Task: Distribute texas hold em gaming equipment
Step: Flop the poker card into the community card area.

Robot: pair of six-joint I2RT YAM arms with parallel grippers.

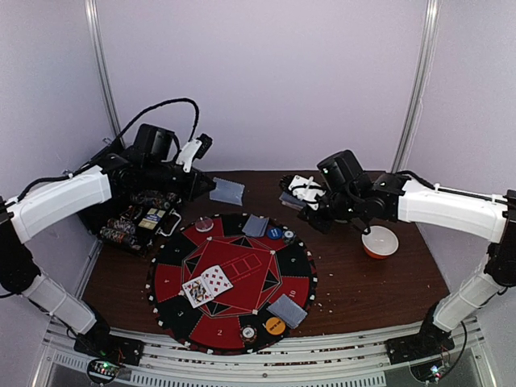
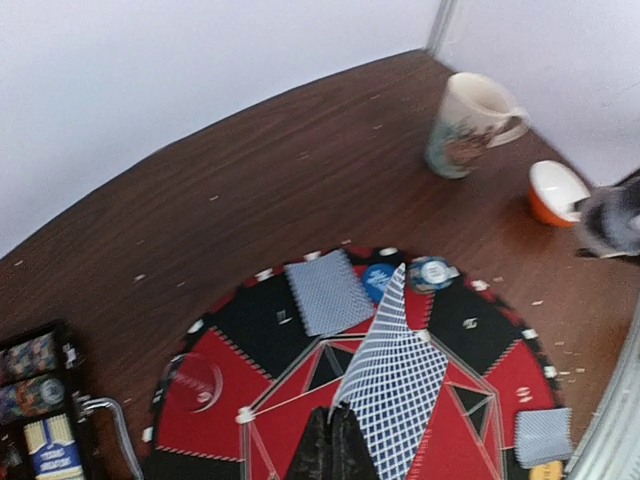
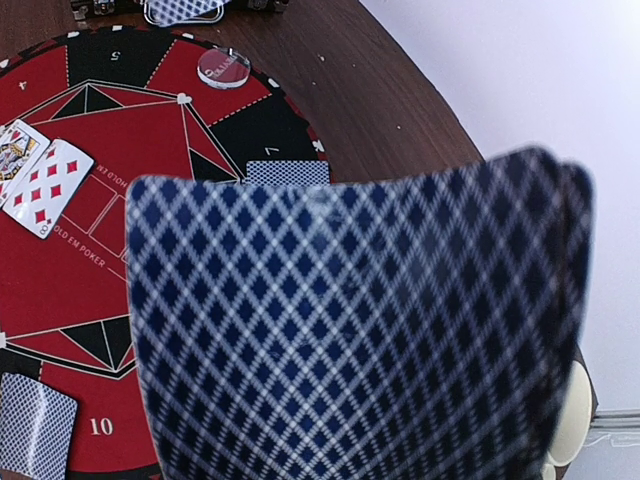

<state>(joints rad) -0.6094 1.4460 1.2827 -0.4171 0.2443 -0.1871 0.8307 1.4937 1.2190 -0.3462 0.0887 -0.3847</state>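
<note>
My left gripper [image 2: 335,418] [image 1: 212,187] is shut on the edge of one grey-blue-backed card [image 2: 400,385] [image 1: 226,191], held above the far left rim of the round red-and-black mat [image 1: 231,278]. My right gripper [image 1: 297,198] is shut on a stack of cards [image 3: 350,320] that hides its fingers. Two face-up cards [image 1: 207,285] lie mid-mat. Face-down cards [image 1: 255,226] [image 1: 288,310] lie at two seats. A blue chip [image 2: 378,280], a whitish chip [image 2: 433,272], a clear button [image 2: 193,382] and an orange chip [image 1: 275,326] rest on the mat.
A white-and-orange bowl [image 1: 380,241] stands right of the mat, under my right arm. A patterned mug [image 2: 470,124] stands at the back. An open chip case [image 1: 137,222] sits at the left. White walls close the table on three sides.
</note>
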